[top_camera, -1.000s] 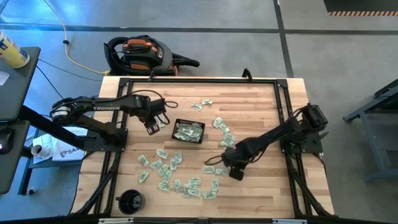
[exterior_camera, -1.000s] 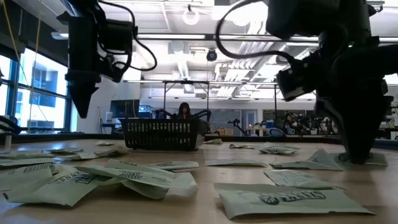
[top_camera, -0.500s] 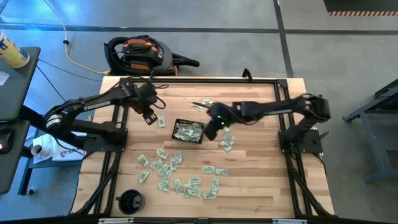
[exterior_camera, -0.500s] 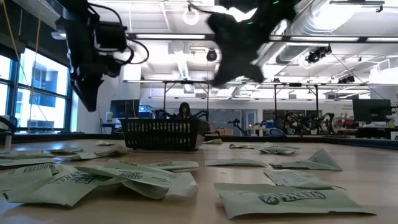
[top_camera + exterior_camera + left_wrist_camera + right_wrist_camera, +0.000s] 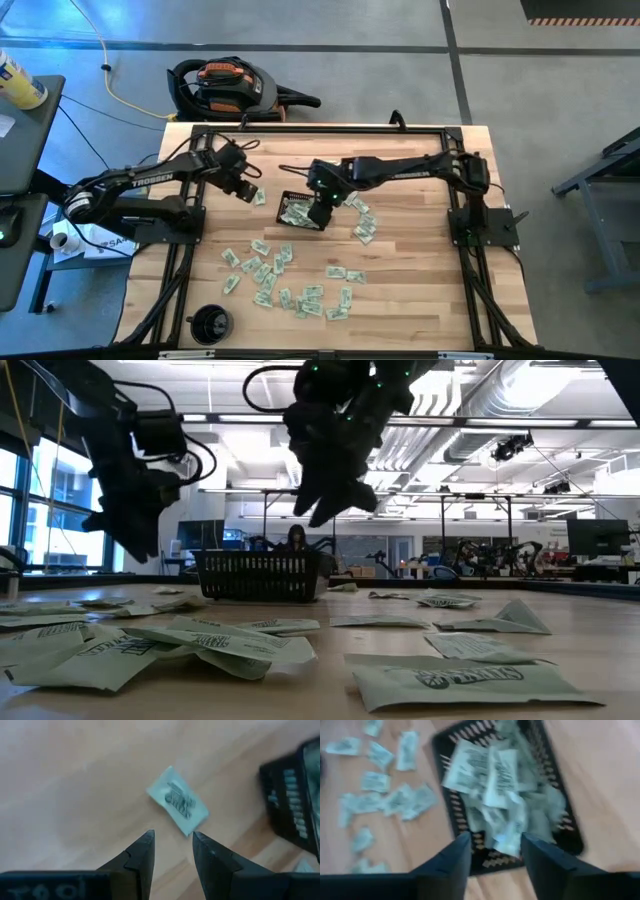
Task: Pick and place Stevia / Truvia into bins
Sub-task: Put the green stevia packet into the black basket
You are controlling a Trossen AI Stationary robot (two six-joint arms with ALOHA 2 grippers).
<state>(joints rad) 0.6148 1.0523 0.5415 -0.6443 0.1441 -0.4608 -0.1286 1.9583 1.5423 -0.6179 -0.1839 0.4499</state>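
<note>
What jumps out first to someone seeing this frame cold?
Probably the scatter of pale green sachets across the near half of the wooden table, then the black mesh tray mid-table, already heaped with them. The right gripper hangs open right over the tray's edge, nothing between its fingers. The left gripper, also open, hovers above a lone sachet left of the tray.

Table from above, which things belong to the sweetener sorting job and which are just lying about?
Job: sachets scattered on the wood, black mesh tray holding some, right gripper over it, left gripper beside one sachet.
Lying about: round black cup, vacuum on the floor.
</note>
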